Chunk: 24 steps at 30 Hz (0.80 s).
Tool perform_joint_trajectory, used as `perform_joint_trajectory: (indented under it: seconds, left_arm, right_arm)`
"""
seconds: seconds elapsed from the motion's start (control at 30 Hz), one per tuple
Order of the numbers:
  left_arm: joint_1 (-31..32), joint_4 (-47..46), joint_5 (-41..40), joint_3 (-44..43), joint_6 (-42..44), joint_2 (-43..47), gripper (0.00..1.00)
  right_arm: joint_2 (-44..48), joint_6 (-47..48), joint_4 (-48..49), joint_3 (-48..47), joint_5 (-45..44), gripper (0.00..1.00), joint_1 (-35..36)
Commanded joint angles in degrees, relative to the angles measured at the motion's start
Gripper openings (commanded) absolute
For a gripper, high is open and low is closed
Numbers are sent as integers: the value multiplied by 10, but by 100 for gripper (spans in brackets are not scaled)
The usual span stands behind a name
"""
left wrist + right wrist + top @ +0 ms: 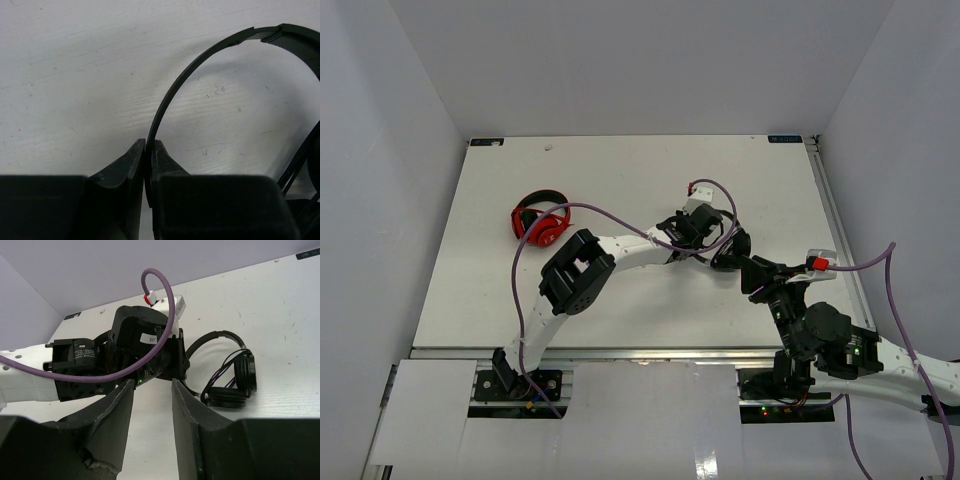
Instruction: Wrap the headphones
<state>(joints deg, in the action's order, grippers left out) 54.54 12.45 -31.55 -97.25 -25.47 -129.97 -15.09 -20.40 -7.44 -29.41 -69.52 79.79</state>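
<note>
Lying at the left of the desk (620, 170), the red headphones (540, 222) are well apart from both arms and play no part here. Right of centre, the left claw (149, 150) is closed on the thin headband (200, 60) of the headphones (235, 375), with the band pinched edge-on between its two fingers. From there the band arches away to the earcups (246, 372), which sit on the desk just beside the claw. The thin cable (226, 359) lies loose in small loops against them. Furthest right, the right claw (153, 384) hangs close by with its fingers parted and nothing between them, pointing at the left claw and the earcups.

The grip looks like the weak point. The band is narrow and springy, so any slackening or twist of the left claw could let it snap free and tip the earcups over. The cable is not yet wound, and its loops could catch on a finger and drag the whole set. The arms are also crowded together, so a careless reach by the right one could knock into the left.
</note>
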Motion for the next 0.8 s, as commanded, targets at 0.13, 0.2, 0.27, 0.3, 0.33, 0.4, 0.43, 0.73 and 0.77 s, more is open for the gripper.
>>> perform_joint_trajectory:
  seconds: [0.13,0.2,0.27,0.3,0.33,0.4,0.43,0.73,0.77]
  left_arm:
    - [-2,1,-12,-17,3,7,40]
    - [-2,1,-16,-15,3,10,44]
    - [-2,2,-16,-13,4,12,51]
    - [-2,3,-17,-12,4,15,56]
    - [-2,5,-17,-11,3,20,65]
    - [-2,10,-17,-7,-1,37,75]
    - [-2,12,-16,-4,-3,48,83]
    - [-2,13,-5,71,-22,216,98]
    - [-2,13,-5,93,-16,238,98]
  right_arm:
    - [8,-7,17,-1,-22,43,2]
    - [7,-7,16,-1,-22,43,2]
    - [5,-7,16,-2,-21,43,3]
    - [4,-7,16,-3,-20,43,3]
    - [3,-7,17,-3,-20,43,3]
    - [-2,-3,19,-6,-18,43,2]
    - [-6,-1,19,-11,-15,43,2]
    - [-63,9,9,-63,7,50,3]
    - [-71,12,8,-71,16,52,2]
